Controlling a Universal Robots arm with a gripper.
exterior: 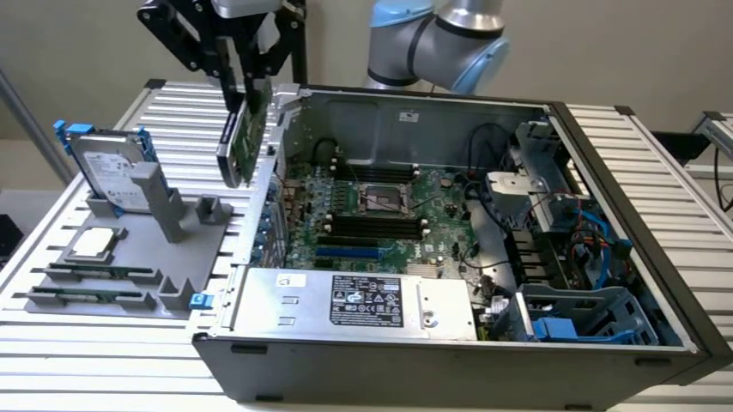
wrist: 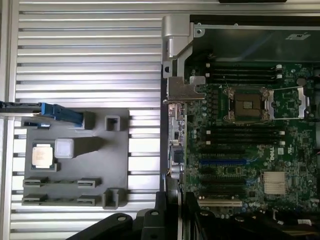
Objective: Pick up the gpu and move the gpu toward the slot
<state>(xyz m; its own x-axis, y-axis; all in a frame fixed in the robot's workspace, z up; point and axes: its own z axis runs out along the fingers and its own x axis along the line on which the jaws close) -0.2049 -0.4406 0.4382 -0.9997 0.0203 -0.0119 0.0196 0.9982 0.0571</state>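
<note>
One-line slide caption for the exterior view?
Black gripper holds the thin green circuit-board gpu on edge in the air, above the open grey computer case's wall, beside the grey parts tray.

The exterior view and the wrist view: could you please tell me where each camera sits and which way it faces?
Exterior view: off the arm, raised, looking obliquely down on the open computer case; the arm and pincer holding the gpu show.
Wrist view: on the wrist, looking straight down on the motherboard; the pincer's dark fingers show.
Shared: the motherboard and the grey parts holder.
</note>
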